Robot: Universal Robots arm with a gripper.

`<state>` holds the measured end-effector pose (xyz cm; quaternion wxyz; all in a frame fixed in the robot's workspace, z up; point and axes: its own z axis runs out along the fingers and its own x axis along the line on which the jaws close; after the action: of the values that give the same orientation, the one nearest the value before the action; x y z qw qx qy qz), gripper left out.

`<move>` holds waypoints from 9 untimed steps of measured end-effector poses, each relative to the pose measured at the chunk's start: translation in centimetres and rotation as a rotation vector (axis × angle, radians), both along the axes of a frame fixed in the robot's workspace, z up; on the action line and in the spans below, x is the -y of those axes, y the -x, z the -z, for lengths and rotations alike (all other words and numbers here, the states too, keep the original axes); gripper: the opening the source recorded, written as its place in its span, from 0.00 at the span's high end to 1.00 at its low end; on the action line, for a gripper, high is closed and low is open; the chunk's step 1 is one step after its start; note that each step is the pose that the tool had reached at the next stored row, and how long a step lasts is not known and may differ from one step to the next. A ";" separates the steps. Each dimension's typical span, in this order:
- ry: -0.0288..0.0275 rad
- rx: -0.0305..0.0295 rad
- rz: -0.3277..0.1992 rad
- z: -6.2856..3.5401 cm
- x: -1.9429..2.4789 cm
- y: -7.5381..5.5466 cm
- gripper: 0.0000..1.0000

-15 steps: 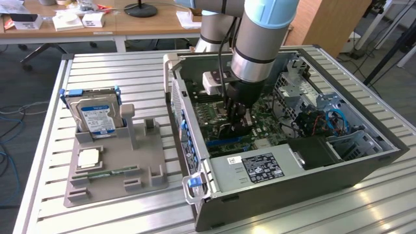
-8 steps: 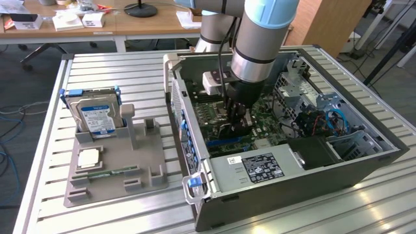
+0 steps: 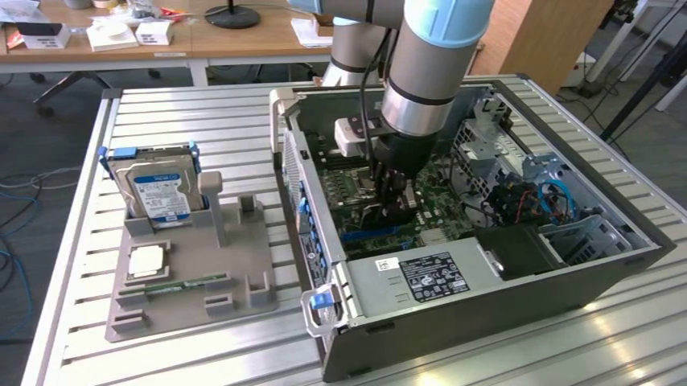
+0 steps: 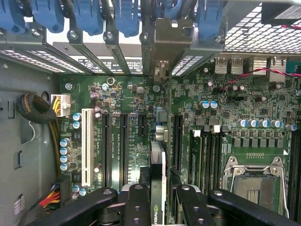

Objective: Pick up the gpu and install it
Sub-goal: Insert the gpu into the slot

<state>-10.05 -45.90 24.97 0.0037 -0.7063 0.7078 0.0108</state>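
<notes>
My gripper (image 3: 392, 199) reaches down into the open computer case (image 3: 536, 297), low over the green motherboard (image 3: 446, 197). In the wrist view its black fingers (image 4: 137, 203) are shut on the gpu (image 4: 157, 160), a thin card seen edge-on with a logo near the fingers. The card stands upright along a black expansion slot (image 4: 177, 136). Its silvery bracket (image 4: 162, 42) lies against the case's rear wall among the slot openings. Whether the card's edge sits in a slot I cannot tell.
On the grey fixture (image 3: 204, 273) at the exterior view's left stand a hard drive (image 3: 161, 189), a processor chip (image 3: 145, 261) and a memory stick (image 3: 177, 283). Inside the case are the power supply (image 3: 424, 277), blue retention clips (image 4: 89, 14), a white slot (image 4: 87, 146) and the processor socket (image 4: 256, 181).
</notes>
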 end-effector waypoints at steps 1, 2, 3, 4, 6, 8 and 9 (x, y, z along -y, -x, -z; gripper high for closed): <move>0.0000 0.0000 0.000 0.00 0.00 0.0 0.74; 0.0000 0.0000 0.000 0.00 0.01 0.0 0.74; 0.0001 0.0000 0.001 0.00 0.03 0.0 0.74; 0.0000 0.0000 0.001 0.00 0.03 0.0 0.74; 0.0001 0.0000 0.001 0.00 0.03 0.0 0.74; 0.0000 -0.0001 0.001 0.01 0.03 0.0 0.74; 0.0000 0.0000 0.001 0.02 0.03 0.0 0.74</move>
<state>-10.05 -45.93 24.95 0.0038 -0.7059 0.7082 0.0108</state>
